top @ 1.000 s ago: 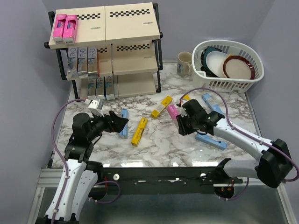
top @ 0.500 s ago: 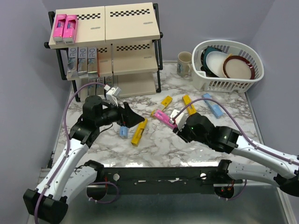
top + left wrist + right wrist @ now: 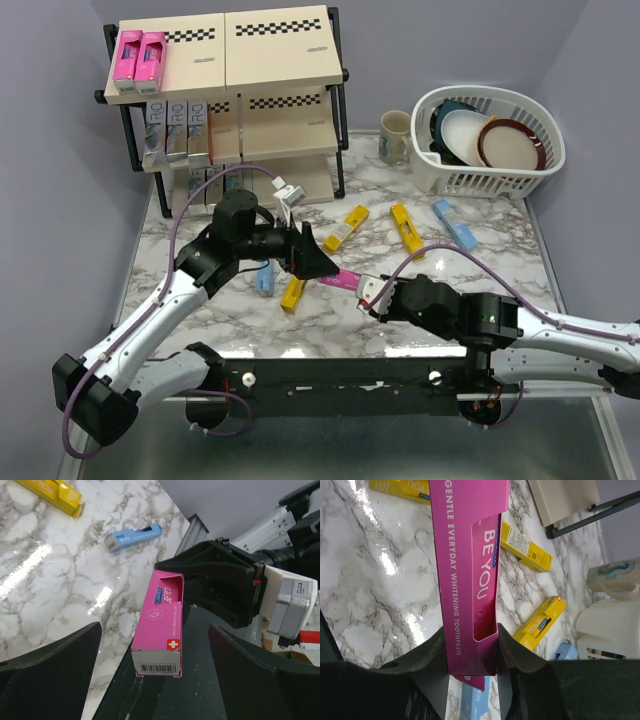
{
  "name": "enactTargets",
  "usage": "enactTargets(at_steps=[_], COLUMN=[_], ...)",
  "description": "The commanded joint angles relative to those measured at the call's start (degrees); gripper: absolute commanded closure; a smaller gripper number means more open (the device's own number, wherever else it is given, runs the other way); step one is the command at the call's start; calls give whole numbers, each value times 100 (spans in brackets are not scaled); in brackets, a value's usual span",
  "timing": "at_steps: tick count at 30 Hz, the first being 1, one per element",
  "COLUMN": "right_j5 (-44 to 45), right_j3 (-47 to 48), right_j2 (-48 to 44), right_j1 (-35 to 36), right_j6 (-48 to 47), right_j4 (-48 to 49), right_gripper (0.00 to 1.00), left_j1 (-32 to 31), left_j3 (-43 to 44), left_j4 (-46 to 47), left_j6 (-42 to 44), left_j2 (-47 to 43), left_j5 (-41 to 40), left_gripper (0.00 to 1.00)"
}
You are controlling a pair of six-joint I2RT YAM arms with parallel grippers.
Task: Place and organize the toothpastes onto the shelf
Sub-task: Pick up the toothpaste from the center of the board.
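Left gripper [image 3: 316,257] gapes wide on the near side of the shelf [image 3: 280,60], jaws flanking the pink toothpaste carton [image 3: 161,625]. Touching it? Hard to say from here. Right gripper [image 3: 372,292] pinches that carton's right end. Farther right, yellow carton [image 3: 405,228] and blue carton [image 3: 455,225] lie loose toward the far side.

Bright, even light fell from overhead, leaving white glare on the glossy marble table [image 3: 520,250] and only soft shadows, the top view sharp while the close dark fingers [image 3: 50,680] in the 2 wrist views looked soft-edged.
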Motion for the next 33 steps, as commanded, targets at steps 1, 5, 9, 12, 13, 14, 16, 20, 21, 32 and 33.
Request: enactTargets(at_steps=[1,5,9,12,13,14,16,20,21,32,33], right_j5=[725,910,1068,1130,1173,1209,1270,1376,1393,1587,1596], right_j3=[-87,-96,-174,-227,-245,-254,-263,-324,-333,-403,-403], right_j2=[-206,-180,-145,-127,-118,-109,-92,-74,-57,49,49], right_j1=[326,431,510,554,554,581,598,642,651,713,713], right_j6=[-372,-512,-565,-592,-592,-600,-618,-671,-688,-732,-715], right_j4=[566,602,619,646,654,654,646,707,716,804,821], right_gripper=[58,58,58,58,58,58,58,58,58,54,52], left_j1=[-523,-716,-787,-787,-804,-804,-804,-804,-804,-822,-831], left_j3=[223,319,407,460,469,486,504,495,486,530,556], left_j4=[-306,-499,-640,-711,-737,-755,-798,-834,-834,-1036,-1062], left_j6=[370,563,643,669,670,678,696,687,678,863,898], left_j2=[220,378,475,519,519,519,510,510,510,528,528], left_j5=[194,167,150,211,237,237,176,193,193,132,123], left_gripper=[1,7,19,26,28,28,29,33,34,60,62])
